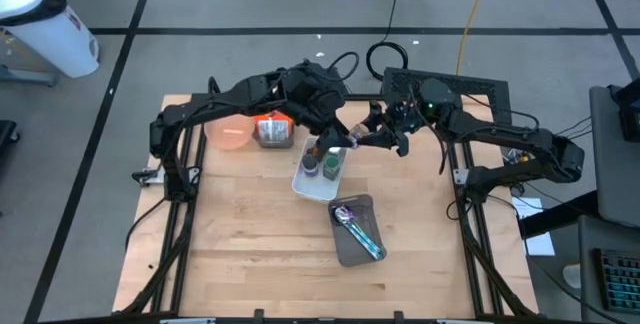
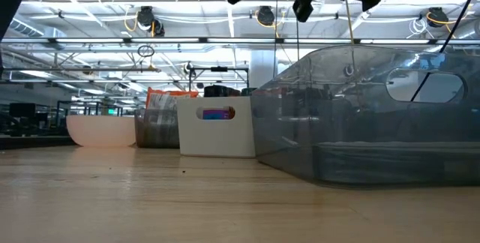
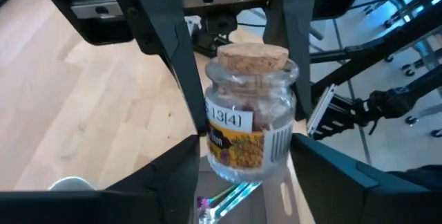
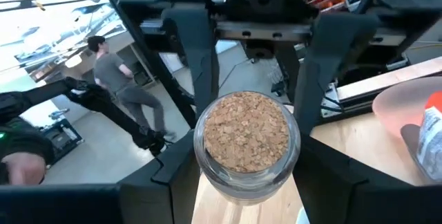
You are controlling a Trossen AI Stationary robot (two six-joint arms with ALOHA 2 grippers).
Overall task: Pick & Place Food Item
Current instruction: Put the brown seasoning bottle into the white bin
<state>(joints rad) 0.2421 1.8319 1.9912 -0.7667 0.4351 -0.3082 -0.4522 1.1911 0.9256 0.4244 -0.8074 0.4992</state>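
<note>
1. Two grippers meet above the white bin (image 1: 318, 178), near the middle of the table (image 1: 240, 254), with a glass jar (image 3: 248, 120) between them.
2. Right gripper (image 4: 247, 172) clamps the jar at its sides, just under the cork lid (image 4: 246, 134).
3. Left gripper (image 3: 243, 156) brackets the jar's body; its fingers (image 3: 169, 175) stand slightly spread, and whether they touch the glass I cannot tell.
4. Jar hangs in the air, well clear of the tabletop, label facing the left wrist camera.
5. Pink bowl (image 1: 229, 132) and a packet-filled tub (image 1: 273, 130) sit beside the bin; a grey tray (image 1: 356, 230) lies nearer the front edge.
</note>
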